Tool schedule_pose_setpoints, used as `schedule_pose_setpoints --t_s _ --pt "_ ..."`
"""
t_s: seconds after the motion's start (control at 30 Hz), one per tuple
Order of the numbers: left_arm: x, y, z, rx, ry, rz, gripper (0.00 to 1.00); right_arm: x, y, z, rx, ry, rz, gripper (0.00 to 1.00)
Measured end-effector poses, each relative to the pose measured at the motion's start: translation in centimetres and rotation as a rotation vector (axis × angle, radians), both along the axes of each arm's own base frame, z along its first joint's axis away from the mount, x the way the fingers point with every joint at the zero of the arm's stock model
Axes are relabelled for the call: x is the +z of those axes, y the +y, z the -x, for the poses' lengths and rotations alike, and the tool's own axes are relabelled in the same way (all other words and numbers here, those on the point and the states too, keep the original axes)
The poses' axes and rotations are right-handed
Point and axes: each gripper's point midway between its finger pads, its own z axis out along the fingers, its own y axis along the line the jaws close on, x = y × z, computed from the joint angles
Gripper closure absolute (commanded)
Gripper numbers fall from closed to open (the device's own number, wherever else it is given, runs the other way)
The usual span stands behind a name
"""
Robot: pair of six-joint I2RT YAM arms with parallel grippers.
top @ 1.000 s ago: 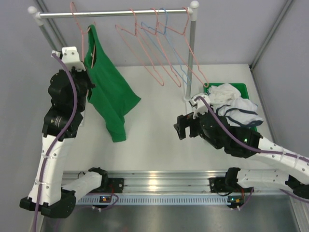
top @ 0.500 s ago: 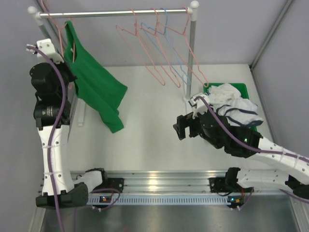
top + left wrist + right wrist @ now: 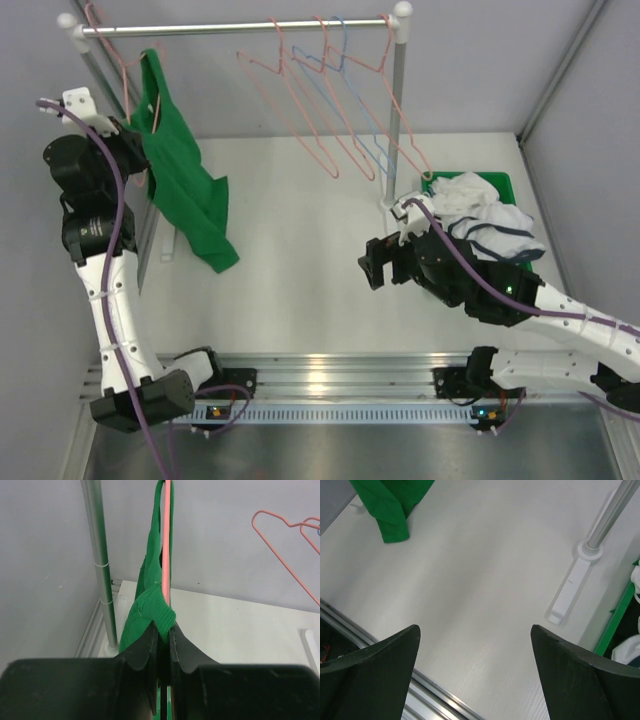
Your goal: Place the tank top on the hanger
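**A:** From above?
**B:** Bright green sleeveless cloth tank top hangs on the thin salmon-pink wire hanger, at the rail's left end.
**A:** Left wrist?
**B:** Left gripper pinches cloth and wire (together).
**A:** Right wrist?
**B:** Right gripper spread wide, holding nothing.

White desk carrying a clothes rack, whose right foot bar rests flat on it. A green bin sits at the far right, just beside that post.
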Motion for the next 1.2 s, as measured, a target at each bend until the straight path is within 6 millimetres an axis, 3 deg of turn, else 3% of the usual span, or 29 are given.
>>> schedule_pose_setpoints --t_s 0.37,0.5,0.97,1.2 --pt "-4.4 1.9 -1.1 -0.012 0.035 0.118 1.0 0.0 0.0 0.0 0.007 0.004 -0.005 0.08" --pt "-4.4 1.9 -1.1 -0.019 0.022 0.127 1.0 0.1 0.0 0.1 0.012 0.005 -0.011 0.08" --pt "-4.3 2.8 -0.7 0.046 0.025 0.149 0.62 -0.3 0.2 0.2 0.023 0.009 -0.019 0.08" --pt "-4.4 3.1 -0.5 0.071 0.036 0.158 0.53 -0.3 0.2 0.3 0.03 0.012 -0.02 0.08"
